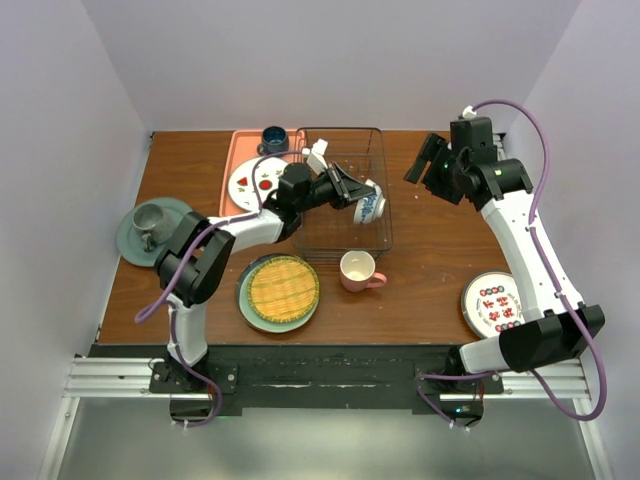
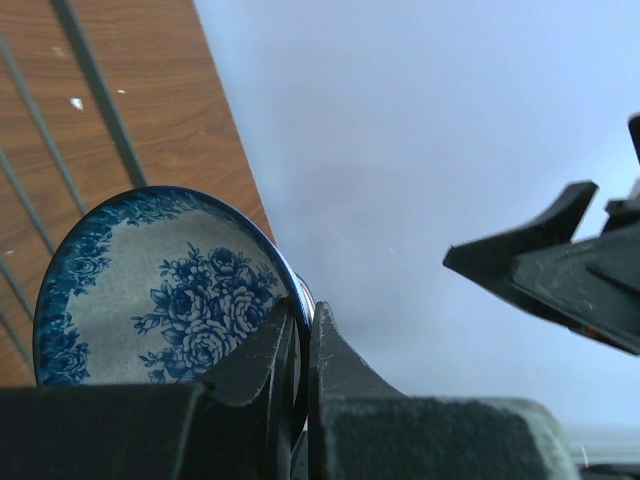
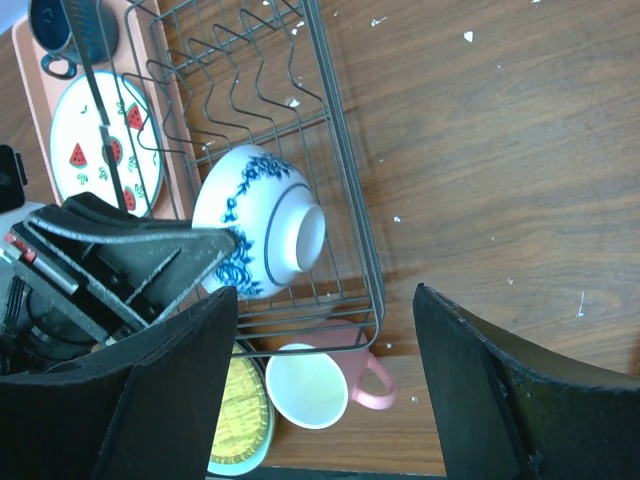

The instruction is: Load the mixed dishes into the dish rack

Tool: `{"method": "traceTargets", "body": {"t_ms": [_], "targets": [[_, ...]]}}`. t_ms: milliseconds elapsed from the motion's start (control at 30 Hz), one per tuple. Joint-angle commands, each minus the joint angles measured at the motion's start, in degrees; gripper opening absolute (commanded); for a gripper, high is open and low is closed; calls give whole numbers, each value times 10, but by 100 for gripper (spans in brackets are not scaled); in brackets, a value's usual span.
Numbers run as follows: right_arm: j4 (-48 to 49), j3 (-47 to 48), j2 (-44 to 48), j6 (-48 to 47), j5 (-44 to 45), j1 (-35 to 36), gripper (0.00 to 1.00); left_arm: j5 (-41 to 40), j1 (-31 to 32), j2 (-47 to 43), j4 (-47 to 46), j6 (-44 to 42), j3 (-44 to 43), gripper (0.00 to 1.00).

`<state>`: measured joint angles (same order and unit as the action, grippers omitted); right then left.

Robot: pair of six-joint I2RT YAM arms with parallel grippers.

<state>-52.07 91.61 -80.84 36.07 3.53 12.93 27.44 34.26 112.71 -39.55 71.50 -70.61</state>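
Blue-and-white bowl (image 1: 370,206): hung centre frame over dish rack (image 1: 386,170), rim clamped by left gripper (image 1: 356,196). Right gripper (image 1: 424,170): upper right, jaws stood apart.

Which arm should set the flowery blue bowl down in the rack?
Left. The left fingers pinch the bowl by its rim, over the dish rack. The right fingers are open, empty, off to the side.
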Motion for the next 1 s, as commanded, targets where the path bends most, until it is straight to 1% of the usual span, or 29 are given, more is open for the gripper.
{"method": "traceTargets", "body": {"t_ms": [0,67,167,367,500,633,800,967], "targets": [[19,-5,11,0,1,-4,75,-65,-1,1,20,31,-30,0],[19,-6,9,0,1,-5,75,-75,-1,5,52,27,-37,0],[22,-9,8,-3,0,-6,75,-85,0,19,76,23,-51,0],[24,-13,0,-9,-6,-8,75,-87,0,66,77,14,-87,0],[24,-13,-5,-12,-9,-10,75,-92,0,75,73,19,-92,0],[23,-13,-5,-16,-8,-11,75,-106,-1,74,67,33,-74,0],[22,-18,-8,-21,-9,-12,75,-121,-2,71,53,80,-43,0],[24,-27,-10,-23,-13,-13,75,-140,-3,48,28,117,10,0]]}}
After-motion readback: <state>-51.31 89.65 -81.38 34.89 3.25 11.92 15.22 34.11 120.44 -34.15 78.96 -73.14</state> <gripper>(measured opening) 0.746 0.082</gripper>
